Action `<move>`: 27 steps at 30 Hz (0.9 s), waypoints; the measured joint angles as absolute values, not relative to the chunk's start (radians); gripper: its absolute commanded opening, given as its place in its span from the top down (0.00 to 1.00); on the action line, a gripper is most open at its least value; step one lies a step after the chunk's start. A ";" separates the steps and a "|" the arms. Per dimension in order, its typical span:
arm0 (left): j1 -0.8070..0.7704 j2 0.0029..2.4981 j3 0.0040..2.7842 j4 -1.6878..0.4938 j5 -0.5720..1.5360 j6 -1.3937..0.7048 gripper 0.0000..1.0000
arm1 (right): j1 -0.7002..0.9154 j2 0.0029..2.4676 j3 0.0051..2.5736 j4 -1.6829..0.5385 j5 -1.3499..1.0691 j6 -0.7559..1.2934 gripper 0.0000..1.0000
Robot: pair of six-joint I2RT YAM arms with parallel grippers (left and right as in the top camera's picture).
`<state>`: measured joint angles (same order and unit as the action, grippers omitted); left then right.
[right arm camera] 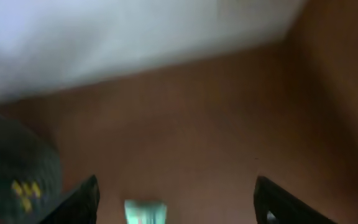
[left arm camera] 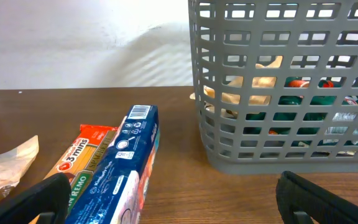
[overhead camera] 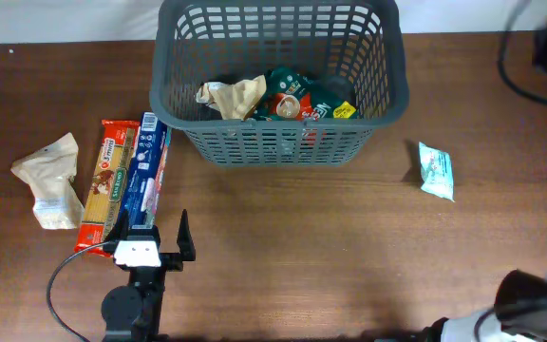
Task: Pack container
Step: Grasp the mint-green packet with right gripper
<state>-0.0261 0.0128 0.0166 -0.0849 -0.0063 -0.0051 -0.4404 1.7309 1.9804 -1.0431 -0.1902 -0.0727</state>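
Note:
The dark grey lattice container (overhead camera: 278,142) stands at the back middle of the table and holds a crumpled tan bag (overhead camera: 234,95) and green packets (overhead camera: 302,98). It fills the right of the left wrist view (left arm camera: 278,124). My left gripper (overhead camera: 155,236) is open and empty, just below a blue box (overhead camera: 146,171) and an orange pasta packet (overhead camera: 108,180). The blue box lies near its left finger in the left wrist view (left arm camera: 120,180). My right gripper (right arm camera: 176,202) is open and empty, blurred. A small teal packet (overhead camera: 436,171) lies right of the container, ahead of the right fingers (right arm camera: 145,211).
A tan paper bag (overhead camera: 53,179) lies at the far left. A black cable (overhead camera: 65,275) loops by the left arm base. Another cable (overhead camera: 516,57) runs at the back right. The right arm's base (overhead camera: 530,304) sits at the bottom right corner.

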 measured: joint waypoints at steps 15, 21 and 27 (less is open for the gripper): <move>-0.026 0.013 0.017 -0.085 -0.006 -0.005 0.01 | -0.362 1.841 1.322 -0.806 -0.305 -0.053 0.09; -0.026 0.013 0.017 -0.084 -0.006 -0.005 0.01 | -0.319 1.927 1.303 -0.788 -0.264 -0.058 0.16; -0.027 0.013 0.017 -0.084 -0.006 -0.005 0.01 | -0.310 1.991 1.303 -0.783 -0.237 -0.060 0.86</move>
<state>-0.0265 0.0128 0.0166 -0.0845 -0.0063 -0.0051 -0.3096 1.9907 1.3029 -0.7834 -0.2367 -0.0605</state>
